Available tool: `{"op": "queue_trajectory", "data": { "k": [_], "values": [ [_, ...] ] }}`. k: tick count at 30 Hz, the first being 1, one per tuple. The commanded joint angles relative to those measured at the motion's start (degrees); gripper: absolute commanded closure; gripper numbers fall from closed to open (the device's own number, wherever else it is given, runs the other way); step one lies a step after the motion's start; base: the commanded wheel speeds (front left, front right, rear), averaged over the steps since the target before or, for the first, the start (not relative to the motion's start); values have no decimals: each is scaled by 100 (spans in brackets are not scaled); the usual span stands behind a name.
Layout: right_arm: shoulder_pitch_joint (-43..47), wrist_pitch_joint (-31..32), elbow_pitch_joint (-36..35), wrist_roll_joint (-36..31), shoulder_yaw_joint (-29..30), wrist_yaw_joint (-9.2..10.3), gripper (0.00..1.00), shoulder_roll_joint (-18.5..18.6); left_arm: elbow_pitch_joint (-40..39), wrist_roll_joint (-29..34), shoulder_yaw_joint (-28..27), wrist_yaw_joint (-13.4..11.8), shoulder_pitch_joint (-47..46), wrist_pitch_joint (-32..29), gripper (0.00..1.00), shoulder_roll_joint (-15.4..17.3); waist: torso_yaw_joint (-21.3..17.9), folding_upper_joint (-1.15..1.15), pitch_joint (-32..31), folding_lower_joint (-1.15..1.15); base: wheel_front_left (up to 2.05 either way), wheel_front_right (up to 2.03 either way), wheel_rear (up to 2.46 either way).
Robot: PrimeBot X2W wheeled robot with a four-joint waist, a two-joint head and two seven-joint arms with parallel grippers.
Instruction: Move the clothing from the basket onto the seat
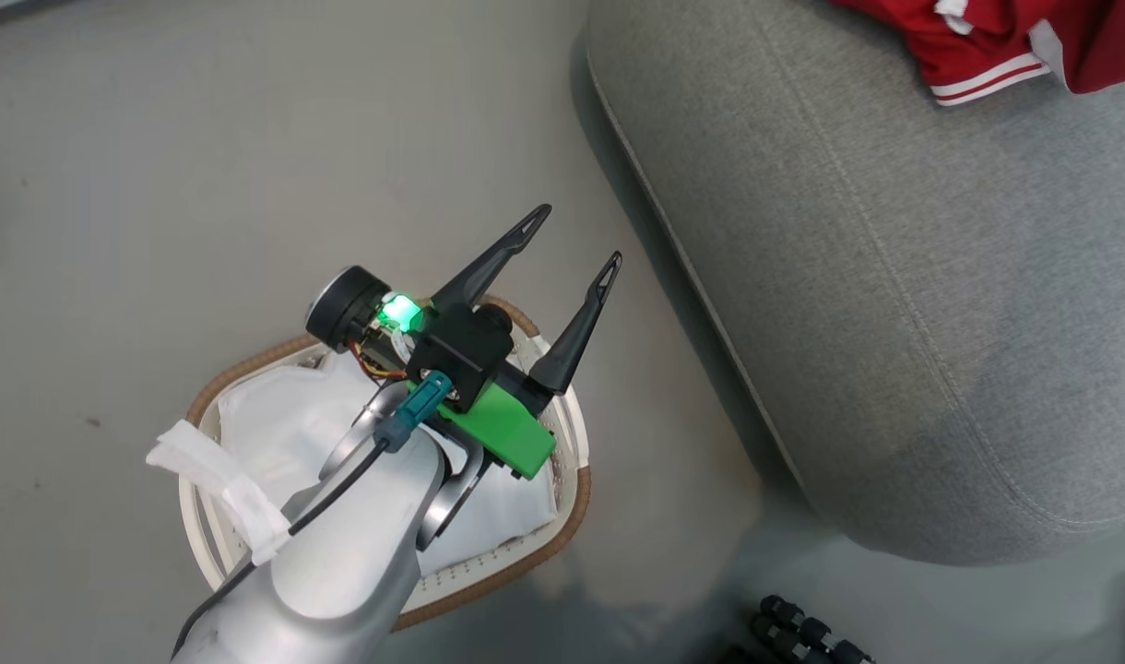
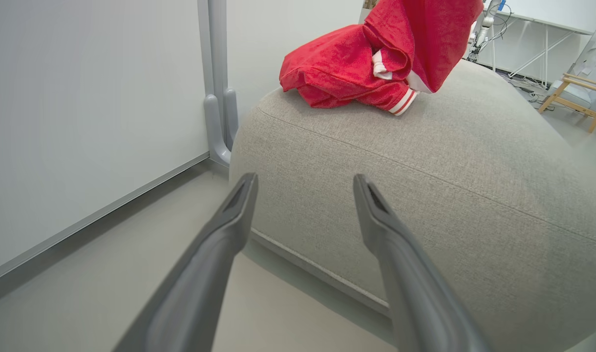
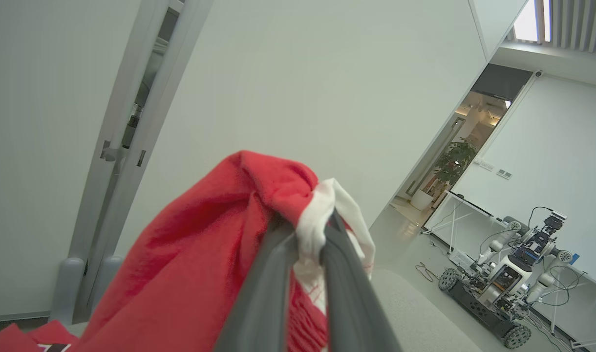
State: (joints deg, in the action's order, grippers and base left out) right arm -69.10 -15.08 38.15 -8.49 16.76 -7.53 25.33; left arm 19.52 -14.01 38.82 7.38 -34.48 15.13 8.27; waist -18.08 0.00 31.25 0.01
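Fingers of the left hand [image 1: 579, 235] stand widely spread and hold nothing, poised above the one basket [image 1: 576, 461]. It sits on the floor at 7 o'clock in the head view, with its white liner [image 1: 277, 415] showing. Toward 3 o'clock lies the single grey seat [image 1: 894, 277], near the basket. One red garment [image 2: 342, 73] with white trim rests on the seat's top at 1 o'clock, partly lifted. The right hand [image 3: 310, 220] is pressed together, pinching its red and white cloth. One other robot [image 3: 503, 278] stands far off.
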Motion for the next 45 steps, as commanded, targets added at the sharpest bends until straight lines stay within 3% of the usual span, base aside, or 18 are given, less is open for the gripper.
{"op": "queue_trajectory", "data": {
  "k": [1,9,16,17,18,19,20,27,33,45],
  "values": [
    [48,-13,53,-43,83,8,100,-87,-20,46,-21,-15,-156,2,0,62,294,0,710,-1,0,0,0],
    [578,-13,273,-279,541,8,100,-617,3,128,-3,-61,-305,-9,0,162,232,0,1038,-1,0,0,0],
    [1050,-13,228,-452,591,8,100,-931,49,54,-21,-87,-264,-7,0,182,174,0,975,-1,0,0,0],
    [1124,-13,259,-459,605,8,96,-980,61,38,-17,-89,-254,-6,0,175,166,0,948,-1,0,0,0],
    [1187,-12,302,-456,624,8,53,-1033,63,18,-23,-101,-229,-6,0,167,156,0,908,-1,0,0,0],
    [1230,-13,300,-469,626,8,38,-1050,57,5,-26,-115,-200,-5,0,154,154,0,875,-1,0,0,0],
    [1288,-12,275,-492,604,8,0,-1069,48,-2,-29,-124,-175,-4,0,134,159,0,831,-1,0,0,0],
    [1893,-12,-103,-457,375,8,0,-1174,41,-136,-120,-136,-27,0,0,27,221,0,430,-1,0,0,0],
    [2444,-12,-430,-343,155,8,0,-1040,4,-228,-305,-125,206,0,0,-115,384,0,-73,-1,0,0,0],
    [2910,-13,-747,-212,-200,8,0,-843,93,-494,-953,-128,934,1,0,-465,1181,0,-1405,-1,0,0,0]
  ]
}}
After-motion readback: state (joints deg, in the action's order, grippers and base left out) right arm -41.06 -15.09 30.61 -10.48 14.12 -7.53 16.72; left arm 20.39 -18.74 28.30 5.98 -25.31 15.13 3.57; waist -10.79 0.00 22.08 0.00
